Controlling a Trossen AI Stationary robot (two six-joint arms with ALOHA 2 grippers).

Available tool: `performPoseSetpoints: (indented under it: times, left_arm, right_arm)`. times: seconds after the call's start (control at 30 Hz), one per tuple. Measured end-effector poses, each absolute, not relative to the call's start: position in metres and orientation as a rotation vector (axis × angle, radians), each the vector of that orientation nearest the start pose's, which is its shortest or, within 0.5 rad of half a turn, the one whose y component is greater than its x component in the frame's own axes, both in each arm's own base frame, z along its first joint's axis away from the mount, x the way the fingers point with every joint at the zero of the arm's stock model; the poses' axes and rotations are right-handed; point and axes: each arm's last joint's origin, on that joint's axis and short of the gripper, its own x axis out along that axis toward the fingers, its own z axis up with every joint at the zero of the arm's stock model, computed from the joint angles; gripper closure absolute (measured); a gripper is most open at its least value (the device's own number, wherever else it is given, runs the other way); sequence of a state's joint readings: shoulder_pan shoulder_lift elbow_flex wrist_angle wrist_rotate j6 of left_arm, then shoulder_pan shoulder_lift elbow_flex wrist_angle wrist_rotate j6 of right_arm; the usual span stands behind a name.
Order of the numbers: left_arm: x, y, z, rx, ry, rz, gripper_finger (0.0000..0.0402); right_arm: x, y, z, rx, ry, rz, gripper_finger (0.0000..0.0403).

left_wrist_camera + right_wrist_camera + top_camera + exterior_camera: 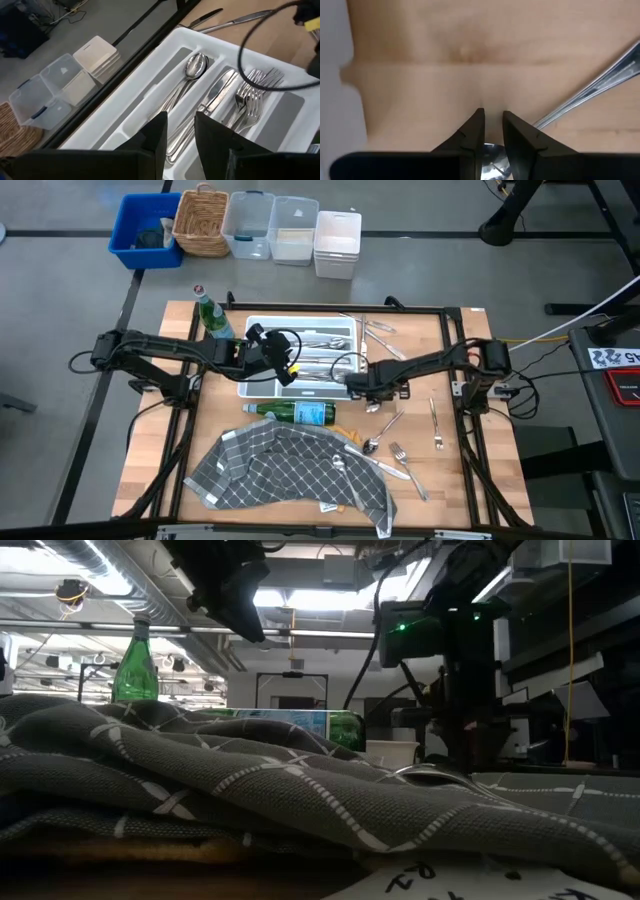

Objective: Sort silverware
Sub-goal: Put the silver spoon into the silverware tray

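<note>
Right gripper (491, 131): centre-right of the high view, low over bare table just right of the tray. Fingers a narrow slit apart; a spoon bowl (492, 162) shows at their base in the wrist view. Whether it is pinched or merely underneath, cannot tell.

Left gripper (177, 135): left of centre in the high view, hovering over the tray's left end. Fingers slightly parted, nothing between them.

Tray (262, 388): white, compartmented, centre of the high view. The left wrist view shows spoons (192, 70), a knife (215, 95) and forks (252, 95) each in a separate slot.

Done so far: a fair share is sorted, judging by the filled slots.

Left to do: loose silverware (400, 455) lower right of the high view, beside and on the grey cloth (280, 470); more pieces (375, 330) on the table just right of the tray's upper corner; one piece (437, 425) further right.

Nearest piece to right gripper: the spoon at its fingers; a second handle (590, 92) runs diagonally just beside them, apart from the fingers.

Clutter: one green bottle (300, 413) lying below the tray, another (210, 315) upright at its upper left.
</note>
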State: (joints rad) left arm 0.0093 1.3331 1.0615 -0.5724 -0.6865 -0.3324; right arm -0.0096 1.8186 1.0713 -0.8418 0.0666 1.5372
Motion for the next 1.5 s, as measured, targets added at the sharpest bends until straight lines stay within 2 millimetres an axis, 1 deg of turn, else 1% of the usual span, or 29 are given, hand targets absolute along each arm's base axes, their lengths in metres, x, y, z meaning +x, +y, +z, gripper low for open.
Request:
performPoseSetpoints:
  times: [0.17, 0.3, 0.4, 0.5, 0.6, 0.77, 1.0, 1.13, 1.3, 1.43, 1.5]
  left_arm:
    - [0.270, 0.021, 0.285, -0.023, 0.686, 0.778, 0.0315]
    - [0.270, 0.021, 0.285, -0.050, 0.678, 0.782, 0.0315]
    - [0.270, 0.020, 0.284, -0.071, 0.680, 0.764, 0.0315]
    - [0.270, 0.020, 0.284, -0.076, 0.683, 0.755, 0.0315]
    - [0.270, 0.020, 0.284, -0.077, 0.682, 0.755, 0.0315]
    - [0.270, 0.020, 0.284, -0.077, 0.682, 0.755, 0.0315]
    - [0.270, 0.020, 0.284, -0.057, 0.691, 0.747, 0.0315]
    - [0.270, 0.020, 0.284, -0.055, 0.692, 0.746, 0.0315]
    - [0.270, 0.020, 0.284, -0.026, 0.703, 0.735, 0.0315]
    - [0.270, 0.020, 0.285, -0.017, 0.703, 0.731, 0.0315]
    - [0.271, 0.020, 0.285, -0.017, 0.702, 0.731, 0.0315]
  right_arm:
    - [0.305, 0.014, 0.143, 1.116, 1.243, -1.179, 0.0331]
    - [0.308, 0.028, 0.151, 1.104, 1.287, -1.136, 0.0331]
    - [0.307, 0.037, 0.157, 1.066, 1.304, -1.142, 0.0331]
    - [0.307, 0.044, 0.162, 1.064, 1.294, -1.182, 0.0331]
    - [0.306, 0.047, 0.166, 1.103, 1.273, -1.256, 0.0331]
    - [0.306, 0.049, 0.166, 1.229, 1.214, -1.353, 0.0331]
    - [0.306, 0.049, 0.166, 1.263, 1.169, -1.404, 0.0331]
    - [0.305, 0.055, 0.166, 1.288, 1.136, -1.436, 0.0331]
    - [0.298, 0.068, 0.161, 1.322, 1.093, -1.504, 0.0331]
    - [0.293, 0.075, 0.157, 1.334, 1.014, -1.571, 0.0331]
    - [0.293, 0.077, 0.156, 1.340, 0.974, -1.576, 0.0331]
